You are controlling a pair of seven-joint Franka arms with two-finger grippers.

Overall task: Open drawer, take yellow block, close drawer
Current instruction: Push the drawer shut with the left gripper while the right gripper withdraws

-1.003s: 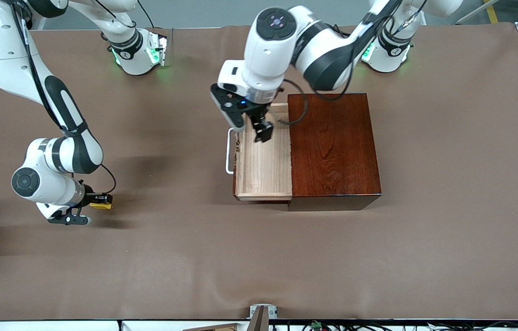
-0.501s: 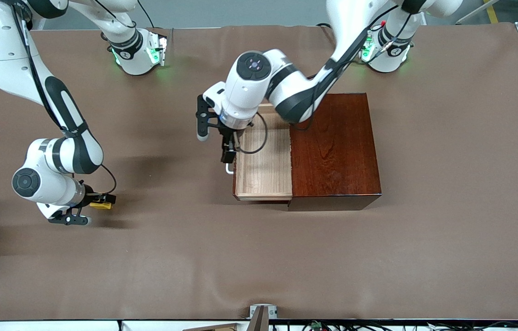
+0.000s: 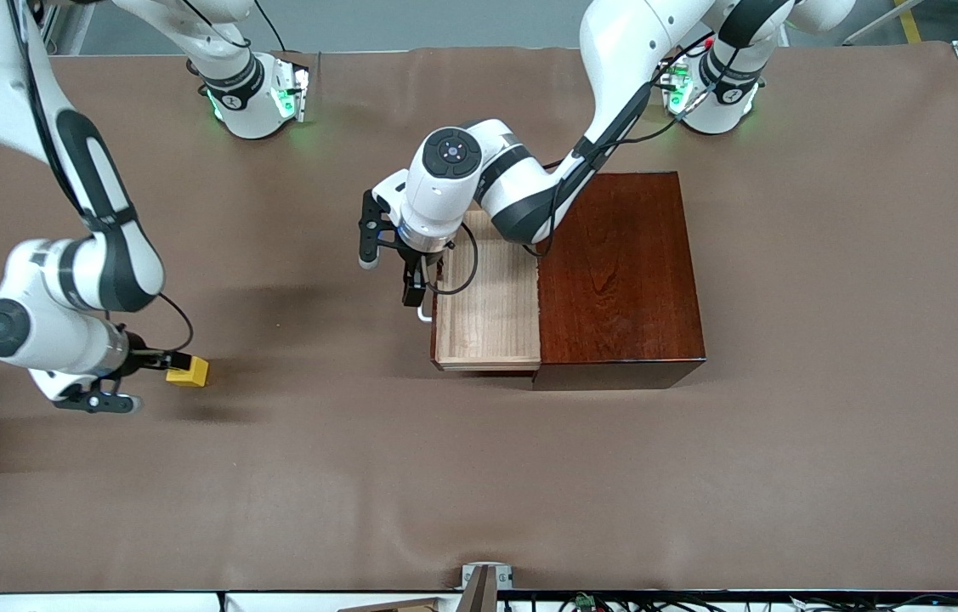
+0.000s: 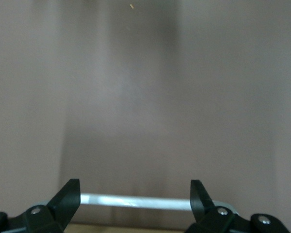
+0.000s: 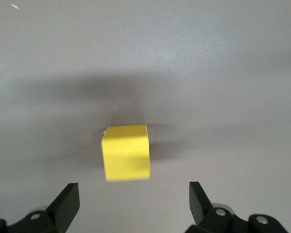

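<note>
The drawer stands pulled out of the dark mahogany box, and its pale wood tray shows nothing inside. My left gripper is at the drawer's front, open, its fingers on either side of the white loop handle. In the left wrist view the handle runs between the open fingertips of the left gripper. The yellow block sits on the table near the right arm's end. My right gripper is open just beside it, apart from it. In the right wrist view the block lies ahead of the open right gripper.
The brown table cover spreads around the box and the block. The arm bases stand along the table's edge farthest from the front camera.
My right gripper has let go of the yellow block and drawn back from it. My left gripper has moved from over the drawer tray down to the white handle.
</note>
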